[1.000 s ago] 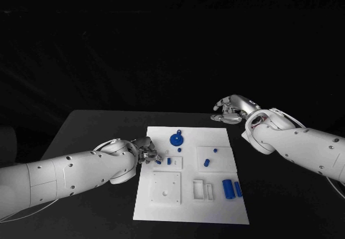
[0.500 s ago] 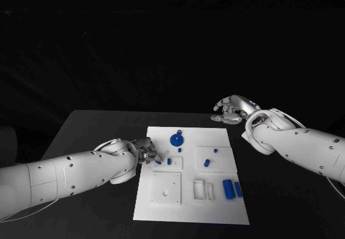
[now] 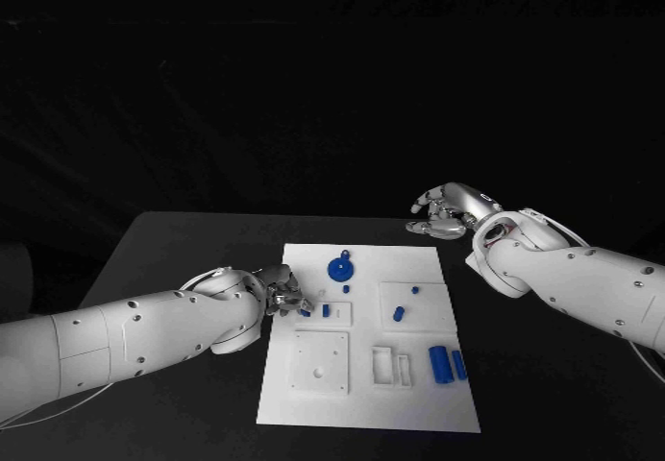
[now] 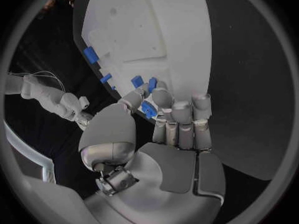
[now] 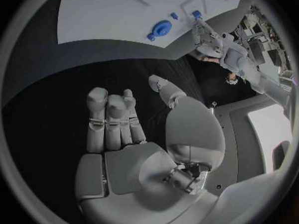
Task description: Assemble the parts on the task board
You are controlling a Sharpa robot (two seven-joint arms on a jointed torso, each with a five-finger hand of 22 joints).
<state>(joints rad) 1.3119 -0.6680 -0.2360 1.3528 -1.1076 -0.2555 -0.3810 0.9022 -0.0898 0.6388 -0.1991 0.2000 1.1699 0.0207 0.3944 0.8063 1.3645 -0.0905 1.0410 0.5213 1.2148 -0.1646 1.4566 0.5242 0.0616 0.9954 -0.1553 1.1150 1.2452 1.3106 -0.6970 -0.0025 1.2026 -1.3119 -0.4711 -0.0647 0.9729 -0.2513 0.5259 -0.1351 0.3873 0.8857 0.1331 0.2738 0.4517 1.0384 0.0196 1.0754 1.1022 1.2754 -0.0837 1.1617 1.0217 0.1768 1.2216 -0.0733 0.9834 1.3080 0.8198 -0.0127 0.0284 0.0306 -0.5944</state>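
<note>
The white task board (image 3: 363, 384) lies in the middle of the black table. My left hand (image 3: 282, 291) sits at the board's left edge and pinches a small blue part (image 4: 148, 109) between thumb and curled fingers. Just beside it a blue peg (image 3: 326, 310) stands in a raised white square. A round blue wheel (image 3: 341, 268) stands near the far end of the board, also seen as the wheel (image 5: 162, 28). Another short blue piece (image 3: 398, 312) lies mid-board, and two blue cylinders (image 3: 439, 363) lie at the right edge. My right hand (image 3: 451, 211) hovers beyond the board's far right corner, fingers apart, holding nothing.
A white block with holes (image 3: 320, 363) and two narrow slotted white blocks (image 3: 391, 366) sit on the near half of the board. Bare black table (image 3: 181, 250) surrounds the board on all sides.
</note>
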